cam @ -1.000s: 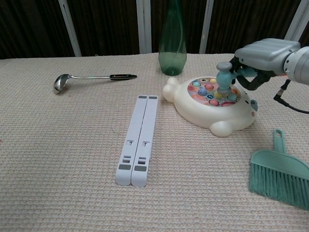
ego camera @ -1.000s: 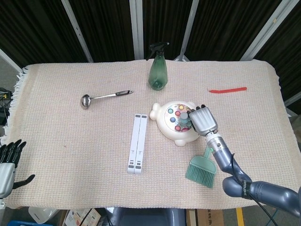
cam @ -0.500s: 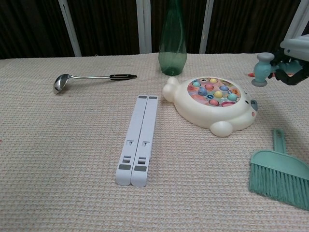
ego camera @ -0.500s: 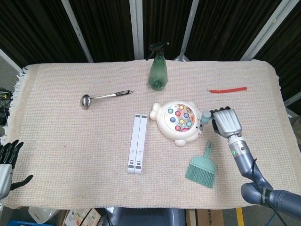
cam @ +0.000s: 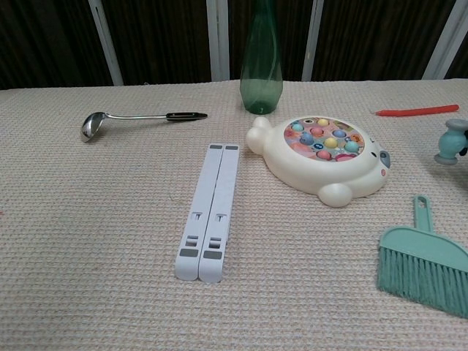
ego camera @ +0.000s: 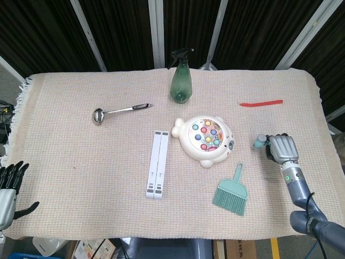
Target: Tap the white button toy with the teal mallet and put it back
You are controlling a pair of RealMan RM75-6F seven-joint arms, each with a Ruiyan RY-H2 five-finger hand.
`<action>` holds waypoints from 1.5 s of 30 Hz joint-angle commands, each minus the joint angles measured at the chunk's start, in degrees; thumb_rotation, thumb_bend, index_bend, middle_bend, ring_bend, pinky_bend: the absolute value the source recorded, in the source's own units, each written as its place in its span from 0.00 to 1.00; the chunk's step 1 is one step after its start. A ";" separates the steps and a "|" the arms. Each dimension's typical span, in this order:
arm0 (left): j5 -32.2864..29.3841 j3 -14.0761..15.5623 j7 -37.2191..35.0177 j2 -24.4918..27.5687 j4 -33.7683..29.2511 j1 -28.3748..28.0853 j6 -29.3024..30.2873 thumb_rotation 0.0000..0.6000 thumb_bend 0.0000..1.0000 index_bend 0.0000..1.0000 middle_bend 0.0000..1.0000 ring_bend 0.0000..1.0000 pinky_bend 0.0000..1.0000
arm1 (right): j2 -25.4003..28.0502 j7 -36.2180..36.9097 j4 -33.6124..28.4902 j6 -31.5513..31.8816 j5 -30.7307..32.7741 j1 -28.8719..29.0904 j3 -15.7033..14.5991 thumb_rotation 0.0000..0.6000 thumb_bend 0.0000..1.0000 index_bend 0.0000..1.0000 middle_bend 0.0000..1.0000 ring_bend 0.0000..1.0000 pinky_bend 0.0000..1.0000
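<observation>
The big tan table mat (ego camera: 81, 162) fills the frame, and the white button toy (ego camera: 204, 140) sits just right of the middle. The right hand (ego camera: 282, 148) at the right edge holds the teal mallet (ego camera: 261, 142), its head poking out left of the curled fingers (ego camera: 276, 145). I think it should lower the mallet gently onto bare mat, then let go. The left hand (ego camera: 7, 186), lower left, holds nothing, its fingers apart.

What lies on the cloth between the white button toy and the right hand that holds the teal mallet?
Nothing: in the head view the woven cloth is bare between the white button toy and the right hand holding the teal mallet. The teal brush lies nearer the front edge.
</observation>
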 commanded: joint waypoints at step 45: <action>-1.01 -0.45 0.19 -0.25 0.12 -0.54 -1.25 1.00 0.09 0.00 0.00 0.00 0.00 | 1.17 -0.98 -0.48 -9.54 4.33 0.39 3.07 1.00 0.56 0.35 0.38 0.18 0.13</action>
